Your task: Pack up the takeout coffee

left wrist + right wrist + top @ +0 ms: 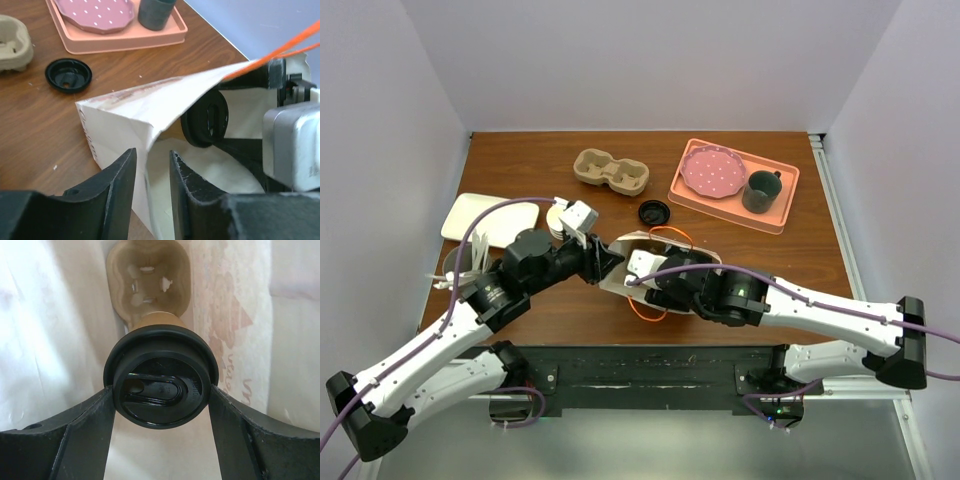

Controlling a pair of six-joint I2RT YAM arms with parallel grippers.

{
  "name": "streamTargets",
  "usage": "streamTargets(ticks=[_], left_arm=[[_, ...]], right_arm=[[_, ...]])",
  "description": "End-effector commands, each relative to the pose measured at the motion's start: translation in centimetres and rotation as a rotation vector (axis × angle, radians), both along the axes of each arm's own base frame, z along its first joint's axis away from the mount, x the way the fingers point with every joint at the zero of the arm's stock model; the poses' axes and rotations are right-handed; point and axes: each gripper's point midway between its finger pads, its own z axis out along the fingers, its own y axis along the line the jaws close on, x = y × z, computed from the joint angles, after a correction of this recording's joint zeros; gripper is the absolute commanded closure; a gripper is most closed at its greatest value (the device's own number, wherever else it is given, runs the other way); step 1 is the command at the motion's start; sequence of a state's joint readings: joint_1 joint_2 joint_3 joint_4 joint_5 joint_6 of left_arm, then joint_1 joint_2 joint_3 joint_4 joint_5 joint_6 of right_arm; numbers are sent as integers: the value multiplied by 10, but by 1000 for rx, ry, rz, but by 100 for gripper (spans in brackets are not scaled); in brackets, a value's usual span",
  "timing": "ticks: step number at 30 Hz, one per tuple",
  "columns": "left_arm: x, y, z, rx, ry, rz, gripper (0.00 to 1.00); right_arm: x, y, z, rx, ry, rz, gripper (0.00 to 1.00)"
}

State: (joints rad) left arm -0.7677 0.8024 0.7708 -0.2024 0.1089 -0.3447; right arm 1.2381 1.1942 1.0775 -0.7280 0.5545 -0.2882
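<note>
This is a robotics lab test cell. Plain pale walls (650, 60) box in a brown wooden tabletop (520, 160) on three sides. A left arm (430, 355) and a right arm (830, 305), both white and black, are bolted to a black rail (640, 370) at its near edge and trail purple cables (525, 199). The furnishings are café props, among them a pink tray (730, 205), a pulp cup carrier (611, 171), a paper bag (120, 120) and a takeout coffee (161, 385).
</note>
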Motion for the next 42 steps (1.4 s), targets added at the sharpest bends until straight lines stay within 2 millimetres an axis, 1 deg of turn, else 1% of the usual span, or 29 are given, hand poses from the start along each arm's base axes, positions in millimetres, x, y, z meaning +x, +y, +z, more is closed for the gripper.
streamTargets(ticks=[1, 3, 6, 7, 9, 10, 12, 13, 18, 19, 20, 21, 22, 23, 24, 25, 26, 27, 28, 29, 30, 31, 32, 33, 35, 36, 37, 40, 42], left_arm=[[-17, -5, 9, -17, 45, -67, 61], [-18, -4, 8, -11, 54, -70, 61], [-18, -5, 12, -7, 68, -73, 67], [-20, -7, 13, -10, 74, -82, 75], [-20, -10, 18, -23, 79, -88, 82], [-21, -11, 20, -37, 80, -95, 89], [-22, -14, 22, -46, 83, -106, 96], [-24, -14, 21, -50, 90, -110, 100], [-31, -15, 20, -65, 105, -125, 100], [-31, -15, 19, -65, 104, -114, 100], [-32, -12, 16, -59, 98, -105, 100], [-30, -9, 11, -48, 96, -78, 100], [-18, -2, 10, -35, 58, -8, 100], [-12, 4, 6, -20, 36, 29, 100], [-7, 8, 6, -6, 15, 61, 100], [9, 21, 15, 12, -33, 159, 100], [15, 24, 18, 23, -48, 193, 100], [20, 26, 24, 25, -72, 214, 100], [28, 30, 33, 30, -105, 256, 100], [32, 31, 32, 45, -111, 273, 100], [35, 33, 34, 49, -122, 285, 100], [39, 33, 38, 50, -148, 297, 100], [40, 33, 38, 53, -156, 299, 100], [41, 32, 38, 53, -159, 296, 100], [38, 28, 33, 40, -144, 275, 100], [35, 26, 30, 34, -135, 261, 100], [30, 21, 21, 18, -107, 225, 100], [19, 16, 10, -1, -55, 184, 100], [15, 17, 7, -7, -45, 175, 100]], right_arm=[[-1, 2, 7, 50, -12, 4, 82], [0, 4, 8, 60, -16, -5, 82], [1, 10, 10, 73, -18, 5, 81], [2, 11, 10, 66, -20, 9, 81], [5, 12, 11, 59, -31, 1, 80], [7, 10, 9, 41, -39, -6, 81], [8, 3, 4, 18, -46, -25, 80], [7, -1, 5, 22, -49, -33, 80], [4, -17, -1, -4, -47, -50, 78], [3, -19, -4, -17, -44, -39, 78], [2, -22, -11, -39, -41, -31, 78], [3, -24, -15, -57, -43, -26, 78], [7, -20, -12, -56, -75, -13, 78], [12, -20, -14, -61, -97, -16, 79], [22, -20, -13, -59, -113, -38, 79], [33, -14, -5, -38, -138, -39, 79], [43, -9, 5, -15, -147, -54, 80], [61, -13, 4, -22, -136, -98, 80], [70, -14, 7, -35, -144, -102, 80], [78, -12, 14, -29, -163, -107, 81], [89, -10, 17, -27, -183, -111, 81], [93, -7, 19, -45, -194, -82, 81], [98, -3, 25, -35, -202, -81, 81], [104, -3, 24, -37, -197, -87, 81], [107, 6, 20, -44, -188, -66, 81], [107, 9, 19, -36, -181, -56, 81], [107, 10, 18, -30, -177, -54, 81], [104, 8, 7, -45, -157, -43, 80], [99, 2, -1, -55, -141, -31, 80]])
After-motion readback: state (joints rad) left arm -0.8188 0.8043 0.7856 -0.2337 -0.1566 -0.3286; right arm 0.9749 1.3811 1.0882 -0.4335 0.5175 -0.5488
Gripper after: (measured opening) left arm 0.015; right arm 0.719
